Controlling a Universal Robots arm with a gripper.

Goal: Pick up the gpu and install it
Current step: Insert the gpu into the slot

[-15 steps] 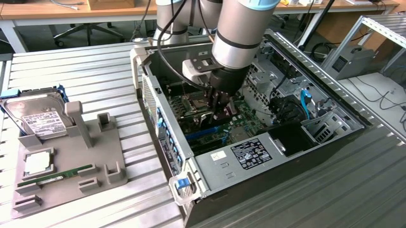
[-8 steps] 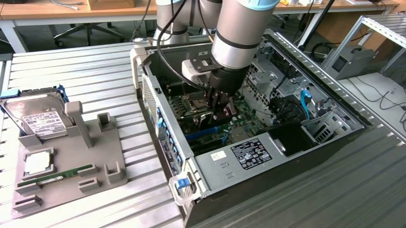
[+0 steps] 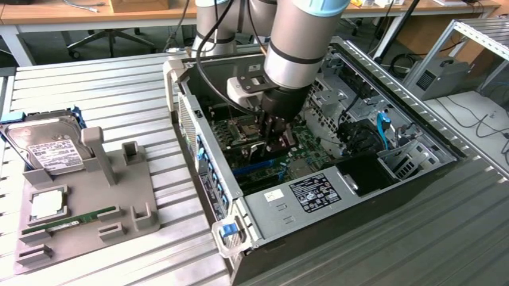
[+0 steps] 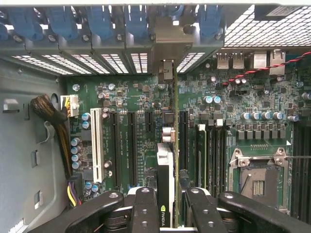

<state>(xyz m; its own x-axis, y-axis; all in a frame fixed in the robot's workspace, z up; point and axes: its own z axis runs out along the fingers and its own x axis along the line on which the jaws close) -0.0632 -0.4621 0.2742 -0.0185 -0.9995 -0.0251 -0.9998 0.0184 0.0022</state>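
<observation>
Starting at the exterior view's left, a ribbed metal table (image 3: 119,89) carries a flat grey plastic tray (image 3: 135,196) with blocky raised holders. On the tray lie a boxy silver hard drive (image 3: 49,149) with a white label, a square processor chip (image 3: 49,204) with a dull metal lid, and a narrow green memory stick (image 3: 68,221).

Just right of the tray, the open computer case (image 3: 318,208) lies on its side, a black steel box with perforated walls and blue plastic latches (image 3: 228,229) at its near corner. A thick arm (image 3: 298,47), grey and smooth with a pale blue ring, reaches down into the case, and its black gripper (image 3: 277,143) hangs low over the green circuit board.

Seen from the wrist, the gripper (image 4: 171,194) has two matt black fingers (image 4: 146,208) studded with screws, clenched on the graphics card (image 4: 165,170). The card stands on edge between them, thin and dark with a pale cooler. It sits among the long black slots of the motherboard (image 4: 121,97), its silvery bracket reaching the case's rear wall beneath a row of blue clips (image 4: 63,22). I cannot tell whether it is fully seated.

At the exterior view's far right stands a grey metal frame (image 3: 477,36).
</observation>
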